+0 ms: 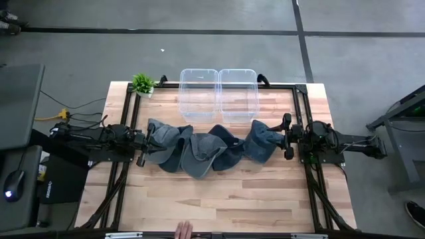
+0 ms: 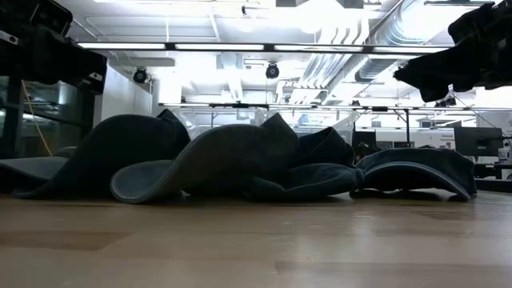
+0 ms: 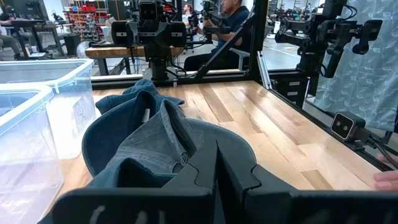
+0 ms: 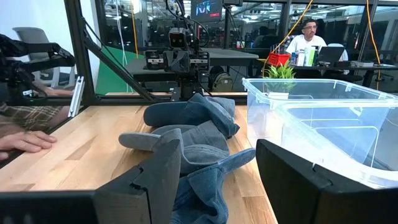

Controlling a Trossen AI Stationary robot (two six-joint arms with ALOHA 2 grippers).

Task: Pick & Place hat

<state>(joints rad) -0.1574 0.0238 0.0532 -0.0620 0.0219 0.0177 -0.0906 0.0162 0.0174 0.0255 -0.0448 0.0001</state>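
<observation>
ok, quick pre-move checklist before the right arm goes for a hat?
1. Right gripper open: ok, its fingers stand apart with a hat between them in the right wrist view.
2. Target hat reachable: ok, it is the nearest of the hats in the row, just off the gripper.
3. Hat free of the others: not ok, it overlaps the neighbouring hat.
4. Clear bins empty: ok, nothing shows inside.
5. Left gripper out of the way: ok, shut at the row's far end.
6. People clear: not ok, a hand rests at the table's near edge.
</observation>
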